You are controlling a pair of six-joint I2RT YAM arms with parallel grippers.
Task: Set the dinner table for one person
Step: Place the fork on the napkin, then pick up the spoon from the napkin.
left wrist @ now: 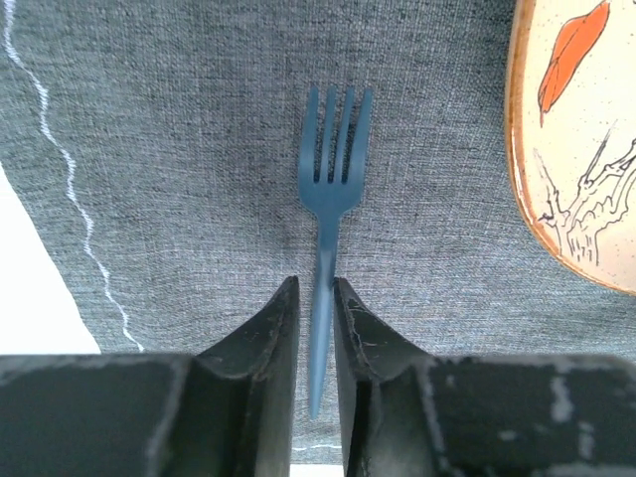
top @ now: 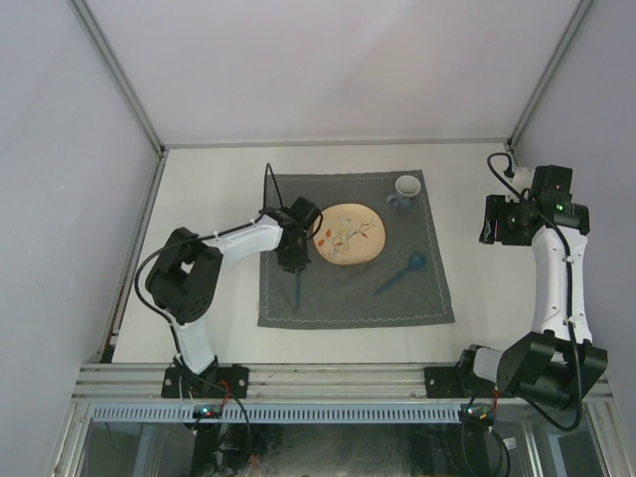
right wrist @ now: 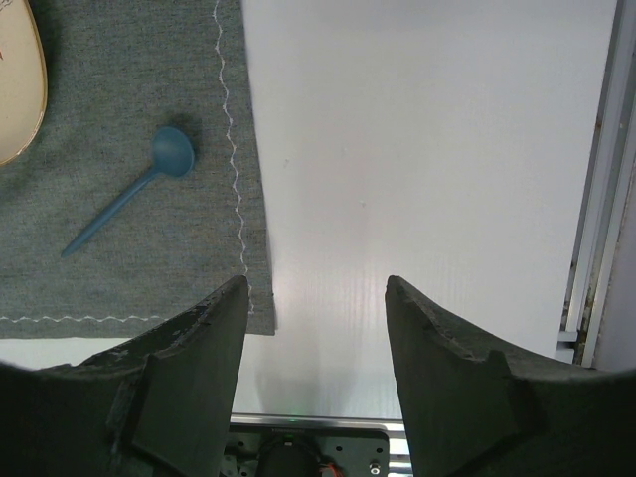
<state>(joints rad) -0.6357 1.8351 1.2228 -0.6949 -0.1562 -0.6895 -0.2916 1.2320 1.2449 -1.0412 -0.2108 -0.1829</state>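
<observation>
The off-white dinner table [top: 199,298] carries a square grey cloth [top: 328,303]. On the cloth are a cream patterned plate [top: 348,235], a small cup [top: 407,187] at its far right and a blue spoon [top: 402,273] at the right. My left gripper [top: 296,263] is low over the cloth, left of the plate. In the left wrist view its jaws [left wrist: 316,283] are slightly open and opening around the handle of a blue fork [left wrist: 333,149], whose tines point away. The fork rests on or just above the cloth [left wrist: 179,149]. My right gripper [top: 492,221] is open and empty above bare table [right wrist: 417,149].
Metal rails [top: 134,253] edge the table, and one shows in the right wrist view [right wrist: 596,199]. The cloth's stitched right edge [right wrist: 231,149] and the spoon [right wrist: 129,194] lie left of the right gripper [right wrist: 316,283]. The plate rim [left wrist: 522,169] is right of the fork.
</observation>
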